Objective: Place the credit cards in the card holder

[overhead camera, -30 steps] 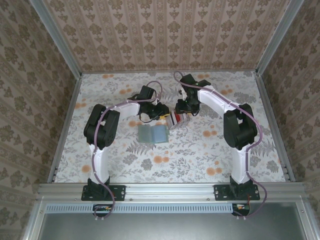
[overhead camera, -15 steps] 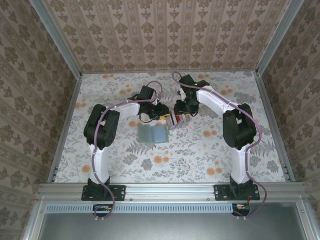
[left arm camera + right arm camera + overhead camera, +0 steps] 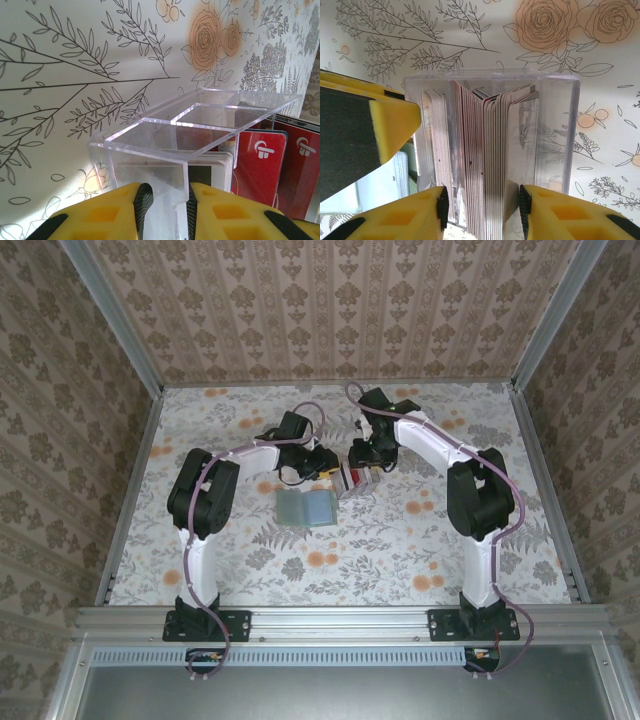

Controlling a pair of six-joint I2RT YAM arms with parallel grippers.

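Right pincer [image 3: 482, 202] narrows around credit cards [image 3: 485, 150]

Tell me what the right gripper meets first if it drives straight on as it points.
The credit cards stand between the right gripper's fingers; straight on, it would likely bottom out on the clear box holding them, though depth is unclear.

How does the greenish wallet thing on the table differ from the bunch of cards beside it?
Pose: the card holder lies flat on the table; the credit cards stand on edge in a clear box. Colour: the card holder is plain grey-green; the credit cards show red and white. Contact: the card holder lies untouched; the credit cards sit between the fingers of the right gripper. Both are small flat rectangles.
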